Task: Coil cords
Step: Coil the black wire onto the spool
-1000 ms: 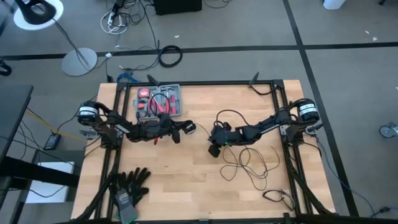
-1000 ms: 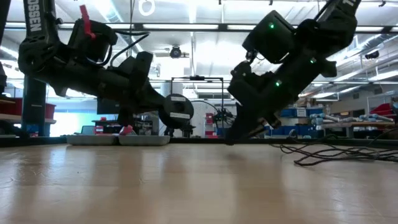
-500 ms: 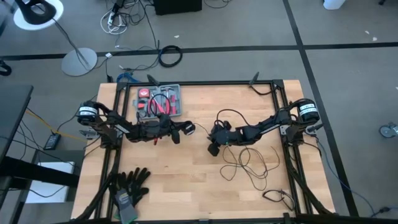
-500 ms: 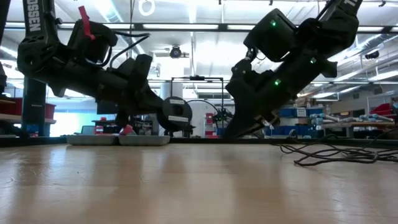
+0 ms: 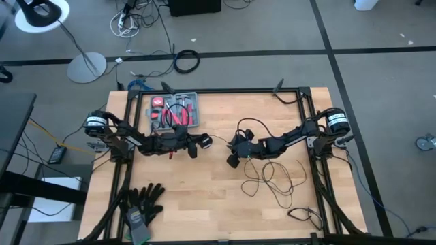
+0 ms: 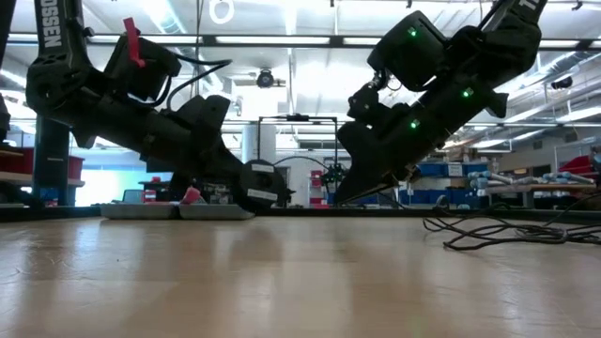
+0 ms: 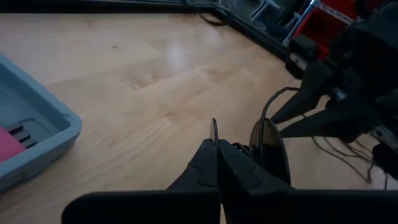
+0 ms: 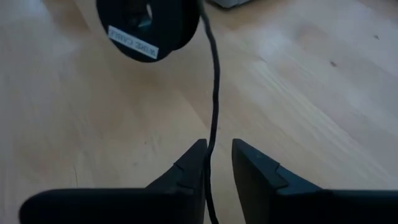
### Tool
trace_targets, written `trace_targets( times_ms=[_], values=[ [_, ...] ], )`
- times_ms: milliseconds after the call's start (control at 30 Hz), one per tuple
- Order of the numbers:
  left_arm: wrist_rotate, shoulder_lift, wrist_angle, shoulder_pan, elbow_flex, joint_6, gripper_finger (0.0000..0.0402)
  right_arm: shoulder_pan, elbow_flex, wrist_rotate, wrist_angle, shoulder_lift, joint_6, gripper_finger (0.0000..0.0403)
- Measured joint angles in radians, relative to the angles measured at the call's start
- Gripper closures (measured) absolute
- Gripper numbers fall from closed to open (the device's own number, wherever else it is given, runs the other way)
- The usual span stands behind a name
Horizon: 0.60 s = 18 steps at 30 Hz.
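Smooth wood table — matt cord

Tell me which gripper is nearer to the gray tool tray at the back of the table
Left. The left gripper sits just in front of the gray tool tray, holding the round black spool. The right gripper is farther off, toward the table's middle, with the cord between its fingers.

We're seeing a grey tool tray w/ red-handled tools sitting at the table's far edge, black gloves lying near its front-left corner, lamp base on floor.
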Motion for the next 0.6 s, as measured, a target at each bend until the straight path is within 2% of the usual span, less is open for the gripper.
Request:
trace_targets(
  times_ms=[233,600],
  values=[
    [-0.002,0.000,-0.003,0.000,0.000,0.000,0.0402,-0.005,0.000,0.024,0.003,0.000,-0.070,0.0314],
    [-0.003,0.000,-0.006,0.000,0.000,0.001,0.0402,-0.019,0.001,0.027,0.003,-0.015,-0.119,0.0246]
  ],
)
